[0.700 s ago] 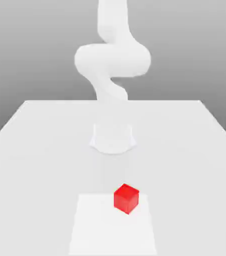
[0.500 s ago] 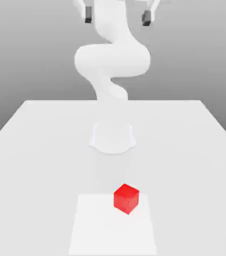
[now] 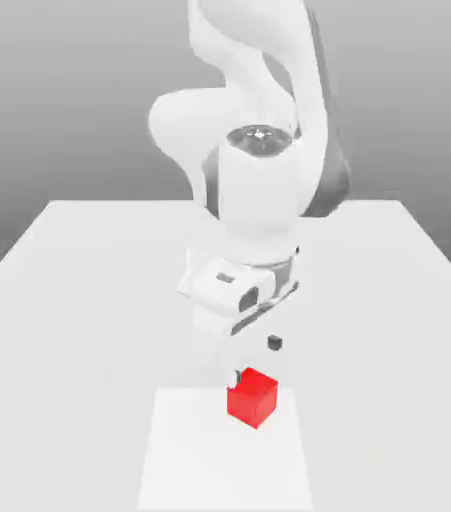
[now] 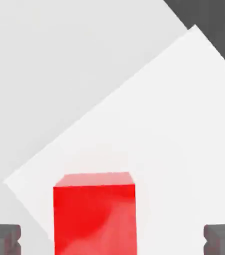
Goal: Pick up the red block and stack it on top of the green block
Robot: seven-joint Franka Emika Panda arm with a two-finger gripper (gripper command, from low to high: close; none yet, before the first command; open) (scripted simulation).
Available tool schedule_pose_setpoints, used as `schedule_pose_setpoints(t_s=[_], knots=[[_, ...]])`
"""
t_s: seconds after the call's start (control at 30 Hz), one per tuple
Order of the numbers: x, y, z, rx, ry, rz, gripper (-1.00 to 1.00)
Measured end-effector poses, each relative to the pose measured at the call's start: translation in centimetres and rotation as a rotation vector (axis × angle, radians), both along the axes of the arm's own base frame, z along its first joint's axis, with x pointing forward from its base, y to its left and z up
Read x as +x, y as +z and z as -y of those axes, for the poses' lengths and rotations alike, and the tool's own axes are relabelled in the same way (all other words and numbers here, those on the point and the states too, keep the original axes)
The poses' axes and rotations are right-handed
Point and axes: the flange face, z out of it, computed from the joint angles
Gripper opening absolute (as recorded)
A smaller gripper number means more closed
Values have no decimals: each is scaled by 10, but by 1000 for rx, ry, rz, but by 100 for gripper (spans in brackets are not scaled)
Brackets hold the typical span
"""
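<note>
The red block (image 3: 252, 397) is a small glossy cube sitting on a lighter square patch (image 3: 189, 460) near the table's front. My gripper (image 3: 255, 361) hangs just above and behind it, and one dark fingertip (image 3: 274, 343) shows beside the white hand. In the hand view the red block (image 4: 94, 214) lies between the two dark fingertips (image 4: 2, 239), which stand far apart and do not touch it. The gripper (image 4: 112, 240) is open and holds nothing. No green block shows in either view.
The white table (image 3: 59, 300) spreads wide to both sides. The arm's bulky white links (image 3: 259, 190) rise behind the block and hide the table's middle. The lighter patch (image 4: 174, 124) has a dark area past its corner in the hand view.
The arm has swung down from the top of the picture, bringing the hand low over the red block. The block has not moved.
</note>
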Motion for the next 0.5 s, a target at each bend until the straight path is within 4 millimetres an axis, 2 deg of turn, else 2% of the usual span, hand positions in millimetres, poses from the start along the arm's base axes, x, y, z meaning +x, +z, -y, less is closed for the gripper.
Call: schedule_pose_setpoints(t_s=[0.1,0.13,0.33,0.4,0.5], knots=[[-2,-27,1,-2,-1,-3,0],[-3,-34,2,-2,-2,-4,-100],[-4,-38,2,-2,-3,-7,-100],[-3,-29,2,-2,-1,-6,-100],[-1,-5,1,-1,0,-5,-100]])
